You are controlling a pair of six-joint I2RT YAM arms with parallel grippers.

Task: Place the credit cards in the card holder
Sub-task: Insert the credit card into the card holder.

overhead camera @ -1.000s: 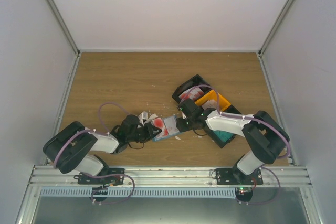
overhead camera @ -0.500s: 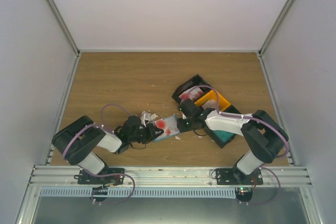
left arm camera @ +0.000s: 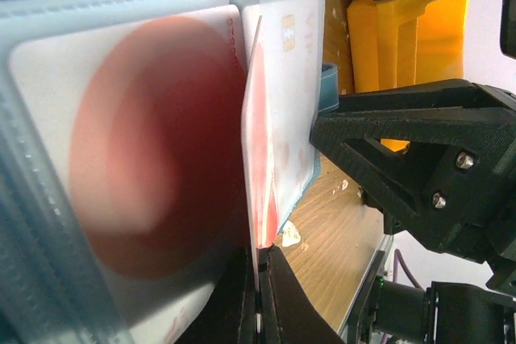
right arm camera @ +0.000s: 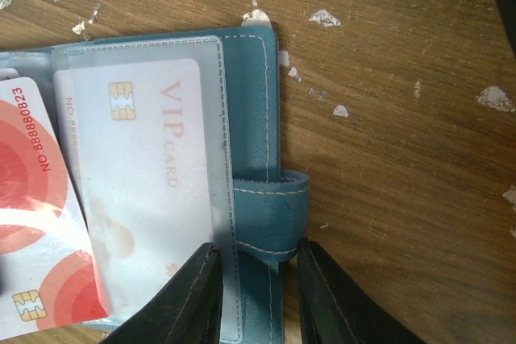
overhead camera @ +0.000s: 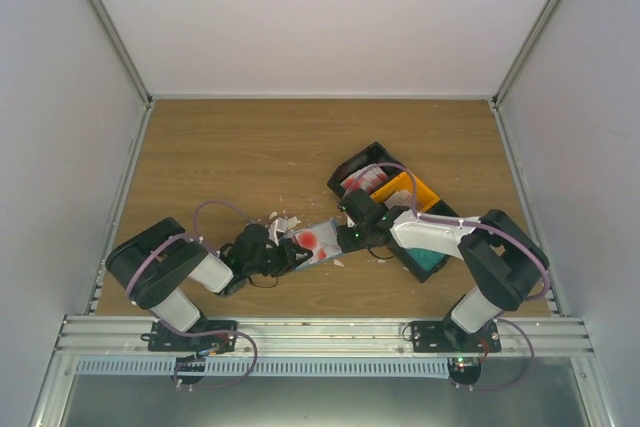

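Red-and-white credit card (left arm camera: 260, 159) clamped in my left end effector (left arm camera: 258, 279), insertion step. Right end effector (right arm camera: 258, 263) straddles card holder (right arm camera: 250, 102); grip indeterminate. Next: tilt card flat, push in.

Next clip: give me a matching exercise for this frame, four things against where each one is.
Things:
1. VIP card
2. edge-on red-and-white card
3. strap of the card holder
4. orange tray

Places:
A. pinched in the left hand
B. straddled by the right hand
C. inside a clear pocket
D. next to the black tray

Pairs: 1-C, 2-A, 3-B, 4-D.
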